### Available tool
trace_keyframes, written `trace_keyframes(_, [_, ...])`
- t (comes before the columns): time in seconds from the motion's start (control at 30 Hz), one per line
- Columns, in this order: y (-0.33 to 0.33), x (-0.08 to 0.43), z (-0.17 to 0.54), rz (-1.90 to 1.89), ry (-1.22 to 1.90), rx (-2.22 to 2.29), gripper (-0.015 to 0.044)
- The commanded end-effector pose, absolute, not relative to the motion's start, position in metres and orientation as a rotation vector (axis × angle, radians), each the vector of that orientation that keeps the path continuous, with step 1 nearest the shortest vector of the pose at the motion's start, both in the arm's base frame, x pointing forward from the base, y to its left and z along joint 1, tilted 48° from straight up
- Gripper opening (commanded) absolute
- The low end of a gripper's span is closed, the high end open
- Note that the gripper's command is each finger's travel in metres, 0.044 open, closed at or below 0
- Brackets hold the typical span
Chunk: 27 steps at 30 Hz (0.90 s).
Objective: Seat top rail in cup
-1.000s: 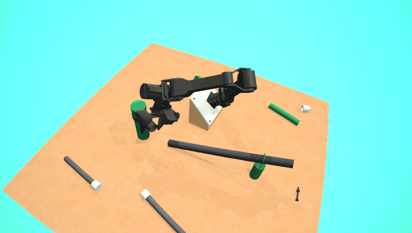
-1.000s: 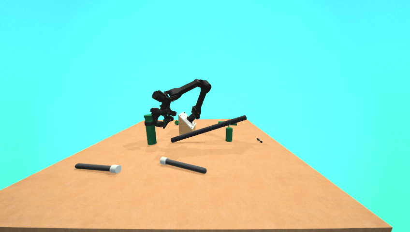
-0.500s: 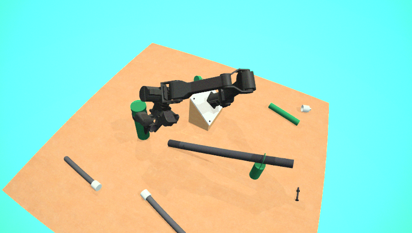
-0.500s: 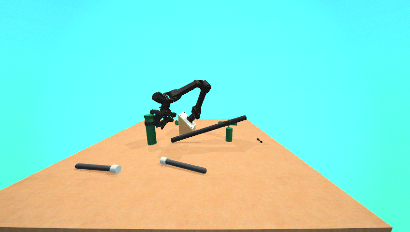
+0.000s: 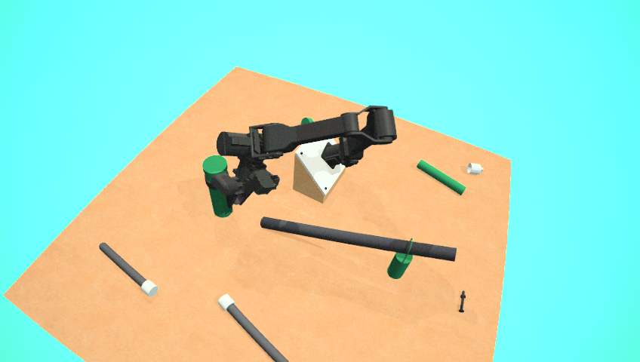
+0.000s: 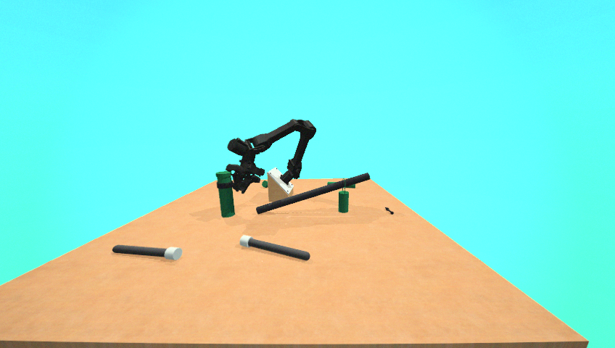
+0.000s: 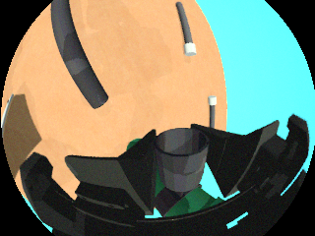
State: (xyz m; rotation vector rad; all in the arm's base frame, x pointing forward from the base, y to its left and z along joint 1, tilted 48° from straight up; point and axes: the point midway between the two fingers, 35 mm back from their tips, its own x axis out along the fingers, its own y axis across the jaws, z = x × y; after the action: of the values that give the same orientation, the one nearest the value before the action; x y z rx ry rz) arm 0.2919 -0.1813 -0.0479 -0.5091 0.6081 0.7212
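Observation:
The dark rail (image 5: 341,234) (image 6: 302,196) (image 7: 74,61) passes through the loop on the short green post (image 5: 396,268) (image 6: 343,203). It slopes, its near-post end low and apart from the big green post (image 5: 220,201) (image 6: 226,204). The dark brace band (image 6: 224,185) sits high on the big post, just below its cap. My gripper (image 5: 238,196) (image 6: 241,185) (image 7: 173,130) is shut on the dark rail-end cup (image 7: 181,172), one finger on each side, beside the post. The cup's mouth is empty in the wrist view; the top and exterior views mostly hide the cup behind the fingers.
Two dark tubes with white caps, one at left (image 5: 123,264) (image 6: 140,251) and one at front (image 5: 253,329) (image 6: 278,248), lie on the table. The arm's wedge base (image 5: 307,185) (image 6: 275,189) stands behind the rail. A green tube (image 5: 441,177), white cup (image 5: 474,168) and bolt (image 5: 462,302) (image 6: 389,210) lie at right.

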Motion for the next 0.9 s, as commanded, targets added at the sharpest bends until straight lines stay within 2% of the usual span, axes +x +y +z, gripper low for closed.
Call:
trace_keyframes(0.0, [-0.18, 0.289, -0.048, 0.733, 0.585, -0.524, 0.0])
trace_keyframes(0.87, [-0.176, 0.271, -0.047, 0.81, 0.432, -0.644, 0.0])
